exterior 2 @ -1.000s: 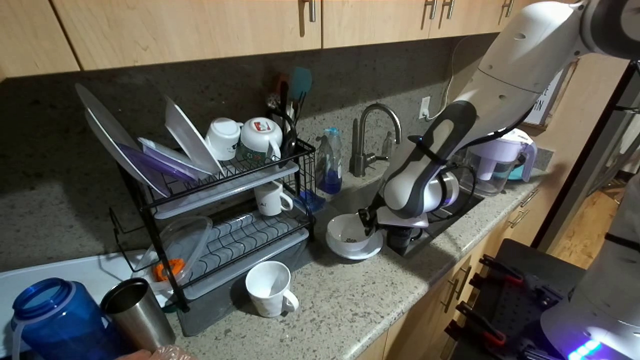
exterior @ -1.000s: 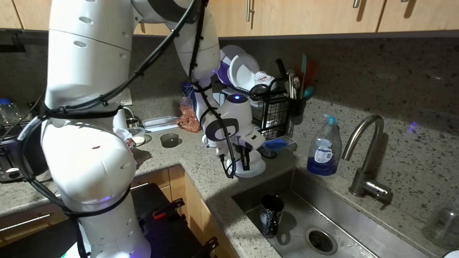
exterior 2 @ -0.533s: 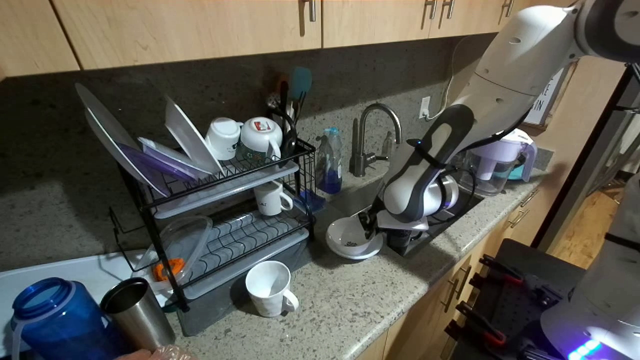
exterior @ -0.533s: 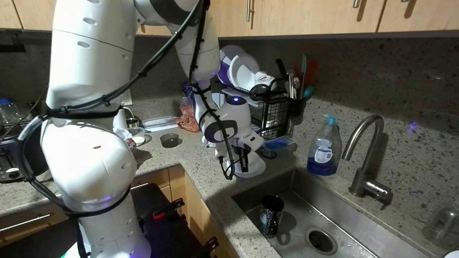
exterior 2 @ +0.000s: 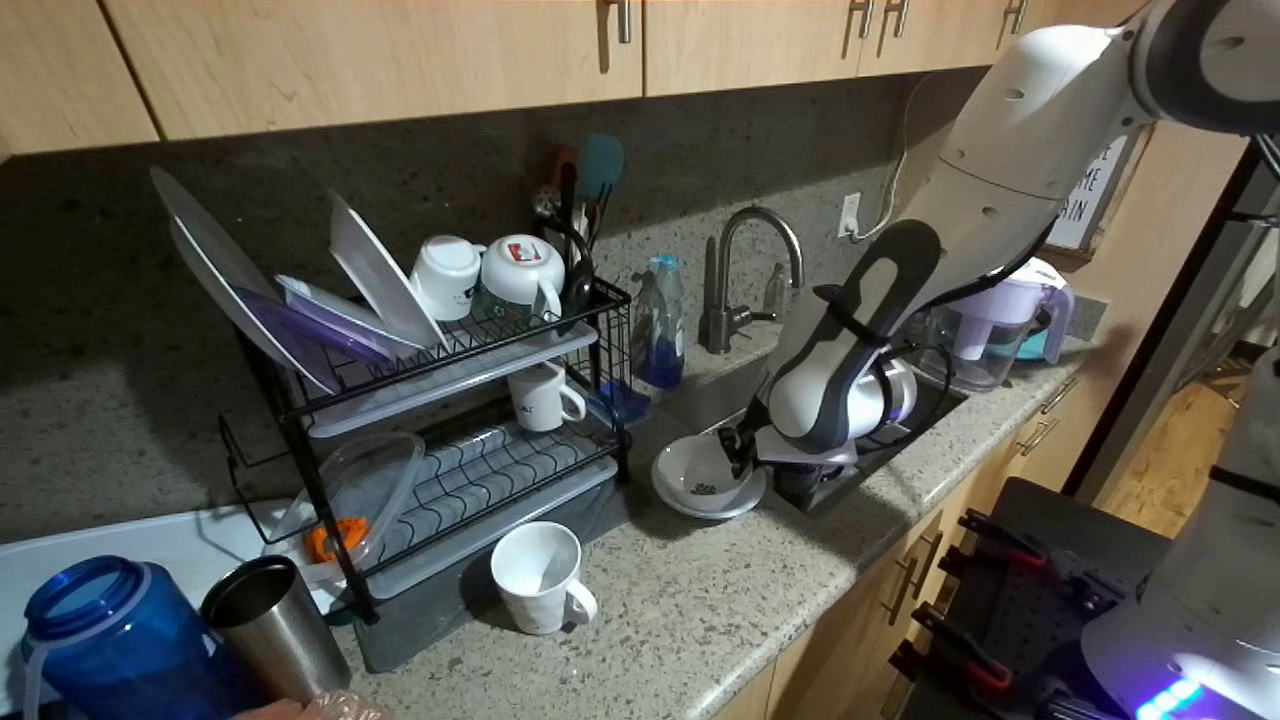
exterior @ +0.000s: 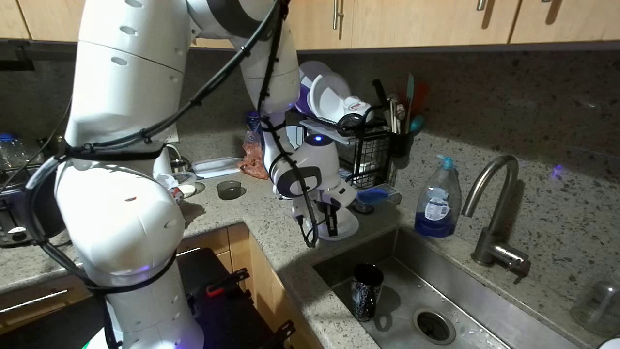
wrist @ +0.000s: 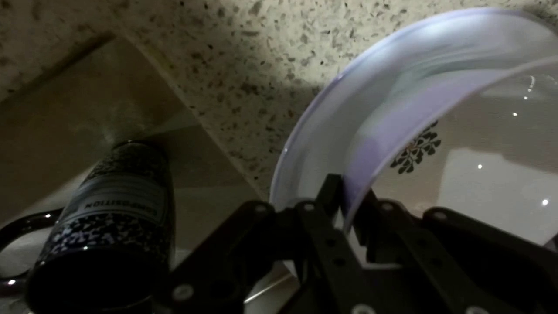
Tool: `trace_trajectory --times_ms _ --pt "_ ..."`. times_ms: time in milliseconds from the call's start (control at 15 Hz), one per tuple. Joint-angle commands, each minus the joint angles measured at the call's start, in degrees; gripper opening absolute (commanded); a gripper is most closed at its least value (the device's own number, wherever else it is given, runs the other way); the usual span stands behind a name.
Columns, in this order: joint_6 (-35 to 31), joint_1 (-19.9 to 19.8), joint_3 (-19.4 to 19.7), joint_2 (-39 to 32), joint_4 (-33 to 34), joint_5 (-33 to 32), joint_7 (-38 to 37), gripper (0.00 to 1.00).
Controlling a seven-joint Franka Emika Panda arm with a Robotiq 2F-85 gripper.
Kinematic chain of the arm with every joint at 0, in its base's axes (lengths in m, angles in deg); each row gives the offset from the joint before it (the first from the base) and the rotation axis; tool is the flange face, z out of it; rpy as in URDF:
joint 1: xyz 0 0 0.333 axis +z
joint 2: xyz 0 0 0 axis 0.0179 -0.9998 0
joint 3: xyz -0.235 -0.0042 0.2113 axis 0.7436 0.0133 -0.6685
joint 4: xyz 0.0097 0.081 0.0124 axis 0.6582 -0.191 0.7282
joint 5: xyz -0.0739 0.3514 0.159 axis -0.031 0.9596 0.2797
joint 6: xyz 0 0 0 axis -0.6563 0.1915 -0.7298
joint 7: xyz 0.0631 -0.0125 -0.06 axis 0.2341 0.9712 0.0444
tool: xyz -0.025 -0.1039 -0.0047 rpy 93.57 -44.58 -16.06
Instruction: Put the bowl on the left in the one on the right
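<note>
Wrist view: hand is clamped narrow on the rim of the small bowl, straddling its wall. Small bowl is within the wide bowl, dark flower print on its inside. Wide bowl sits on the speckled surface, right of the sink. Black mug is in the sink, handle to the left. Dim here, can't tell if the small bowl's base touches the wide one.

In an exterior view: soap bottle stands upright on the far side of the sink, tap to its right. Hand hides most of the small bowl; wide bowl shows just beside the sink's far-left edge.

In an exterior view: dish rack is left of both bowls, white mug upright on the near side. Hand is at the small bowl's right rim. Pitcher stands far right, partly hidden.
</note>
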Motion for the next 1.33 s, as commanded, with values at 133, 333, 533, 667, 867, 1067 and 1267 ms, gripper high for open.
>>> trace_trajectory --times_ms 133,333,533,667,867,1067,1267 --pt "-4.28 -0.07 -0.29 -0.48 -0.28 0.52 -0.42 0.08" --pt "-4.67 0.45 0.57 0.15 -0.97 -1.08 -1.79 0.42" --pt "-5.52 0.88 1.06 0.6 -1.46 -0.97 -1.68 0.64" --pt "-5.65 1.12 1.49 1.36 -2.14 -0.91 -1.49 0.78" --pt "-5.65 1.47 1.69 3.4 -3.65 -1.14 -0.99 0.98" --pt "-5.65 2.81 2.11 5.27 -4.94 -1.46 -0.65 1.0" --pt "-5.72 3.74 1.47 6.96 -6.32 -2.01 -0.53 1.0"
